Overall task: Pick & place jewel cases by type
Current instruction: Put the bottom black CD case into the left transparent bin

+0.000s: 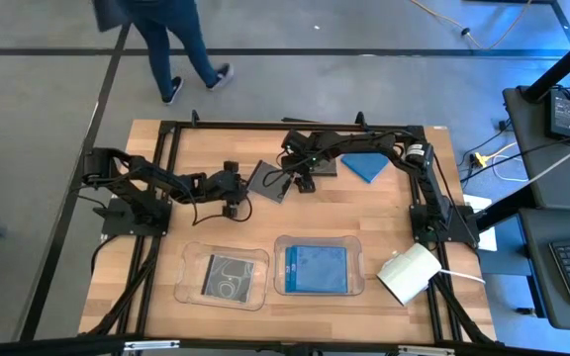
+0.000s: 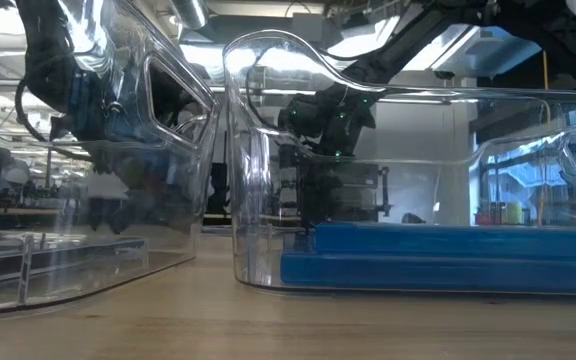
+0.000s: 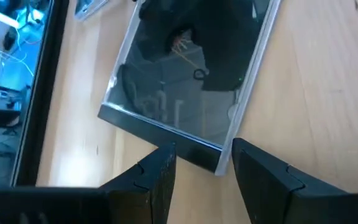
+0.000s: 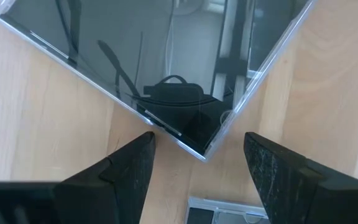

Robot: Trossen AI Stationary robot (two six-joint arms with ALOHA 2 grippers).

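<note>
A dark jewel case [image 1: 268,181] lies flat on the table, toward the far side. My left gripper [image 1: 234,193] is on its left, open; one corner of the case [image 3: 219,163] sits between the fingertips. My right gripper [image 1: 305,181] is on its right, open and tipped down, with another corner [image 4: 201,151] between its fingers. I see no touch by either gripper. A blue jewel case [image 1: 366,165] lies flat farther right. In the near trays lie a black case [image 1: 231,275] and a blue one [image 1: 315,269].
Two clear trays [image 1: 191,287] [image 1: 356,287] stand near the front edge and fill the low view. A white box [image 1: 409,275] sits at the right front. A grey-edged flat piece [image 4: 222,211] lies close under my right gripper. A person [image 1: 181,49] walks beyond the far edge.
</note>
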